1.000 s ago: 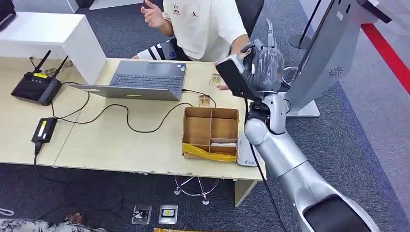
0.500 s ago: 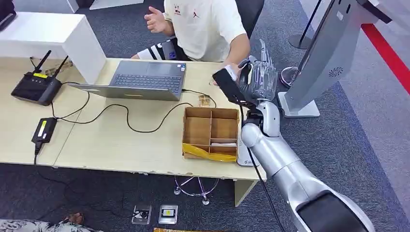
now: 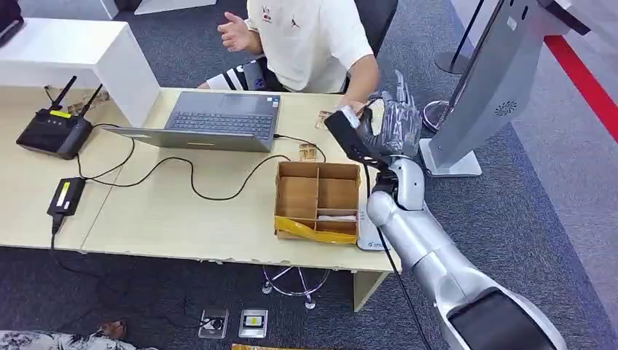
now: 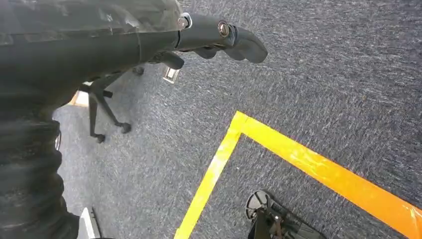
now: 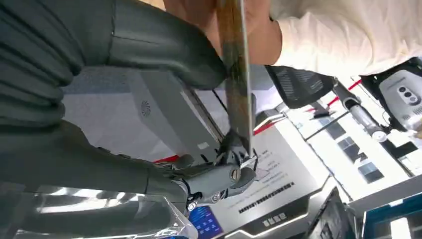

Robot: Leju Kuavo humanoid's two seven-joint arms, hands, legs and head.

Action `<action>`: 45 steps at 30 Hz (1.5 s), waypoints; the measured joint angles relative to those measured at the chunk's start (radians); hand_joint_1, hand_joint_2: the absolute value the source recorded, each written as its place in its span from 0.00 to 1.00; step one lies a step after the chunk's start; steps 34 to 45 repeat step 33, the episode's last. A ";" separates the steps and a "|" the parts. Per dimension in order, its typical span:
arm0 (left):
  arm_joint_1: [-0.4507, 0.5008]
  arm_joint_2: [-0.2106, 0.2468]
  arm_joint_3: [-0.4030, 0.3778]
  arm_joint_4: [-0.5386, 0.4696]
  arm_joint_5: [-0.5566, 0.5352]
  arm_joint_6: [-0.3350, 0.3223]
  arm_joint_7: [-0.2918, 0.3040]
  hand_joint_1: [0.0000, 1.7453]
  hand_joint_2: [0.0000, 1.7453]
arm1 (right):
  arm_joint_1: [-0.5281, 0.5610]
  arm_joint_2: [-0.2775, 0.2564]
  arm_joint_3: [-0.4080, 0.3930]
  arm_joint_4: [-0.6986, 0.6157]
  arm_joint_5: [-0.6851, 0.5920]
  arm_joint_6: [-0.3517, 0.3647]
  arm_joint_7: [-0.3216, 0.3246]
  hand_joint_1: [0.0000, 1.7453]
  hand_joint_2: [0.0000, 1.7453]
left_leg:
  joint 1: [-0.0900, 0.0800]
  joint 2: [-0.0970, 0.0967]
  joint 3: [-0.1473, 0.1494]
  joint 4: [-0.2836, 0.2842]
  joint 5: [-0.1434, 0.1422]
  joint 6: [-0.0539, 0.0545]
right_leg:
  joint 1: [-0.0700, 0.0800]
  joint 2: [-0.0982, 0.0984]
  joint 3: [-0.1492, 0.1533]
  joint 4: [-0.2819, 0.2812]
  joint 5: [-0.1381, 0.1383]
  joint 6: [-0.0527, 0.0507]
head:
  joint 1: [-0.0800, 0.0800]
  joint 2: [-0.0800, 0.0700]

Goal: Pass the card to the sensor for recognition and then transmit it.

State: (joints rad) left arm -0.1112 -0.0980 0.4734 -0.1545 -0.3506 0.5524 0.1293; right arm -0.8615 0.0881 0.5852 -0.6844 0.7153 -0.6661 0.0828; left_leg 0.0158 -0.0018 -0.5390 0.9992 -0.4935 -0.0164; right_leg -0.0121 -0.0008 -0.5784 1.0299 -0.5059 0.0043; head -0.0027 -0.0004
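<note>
My right hand [image 3: 397, 118] is raised over the table's far right corner, next to the grey sensor kiosk [image 3: 495, 87]. In the right wrist view the thumb and a finger [image 5: 219, 174] pinch a thin card [image 5: 234, 74], seen edge-on. A seated person's hand [image 3: 352, 107] reaches up to my right hand and touches the card's far end [image 5: 199, 12]. The kiosk's printed panel [image 5: 268, 199] lies behind the card. My left hand [image 4: 219, 37] hangs over the carpet, fingers loosely extended, holding nothing.
A compartmented cardboard box [image 3: 317, 193] stands below my right hand at the table's front edge. Two loose cards [image 3: 307, 152] lie behind it. A laptop [image 3: 211, 120], a router [image 3: 55, 131], an adapter [image 3: 67, 195] and cables lie to the left. Yellow tape [image 4: 318, 164] marks the floor.
My right hand has come down a little and is still moving near the kiosk, fingers now spread upward. The person's hand has risen from the table to meet the card.
</note>
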 joint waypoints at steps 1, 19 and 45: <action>0.000 0.000 0.000 0.000 0.001 0.000 0.000 0.00 1.00 | 0.003 -0.003 -0.001 0.000 -0.001 0.000 0.000 0.00 1.00 | 0.000 0.000 0.000 0.000 0.000 0.000 | 0.000 0.000 0.000 0.000 0.000 0.000 | 0.000 0.000; 0.003 -0.017 0.000 0.000 0.045 0.102 0.043 0.00 1.00 | 0.297 -0.215 -0.164 -0.231 -0.184 -0.005 -0.079 0.00 1.00 | 0.000 0.000 0.002 0.001 -0.002 0.002 | 0.000 -0.001 0.001 -0.002 0.000 0.000 | 0.000 0.000; 0.001 -0.038 0.001 0.001 0.030 0.140 0.063 0.00 1.00 | 0.500 -0.359 -0.335 -0.140 -0.478 0.007 -0.112 0.00 1.00 | -0.001 0.001 0.001 0.000 -0.003 0.003 | 0.000 0.000 0.000 -0.002 -0.001 0.000 | 0.000 0.000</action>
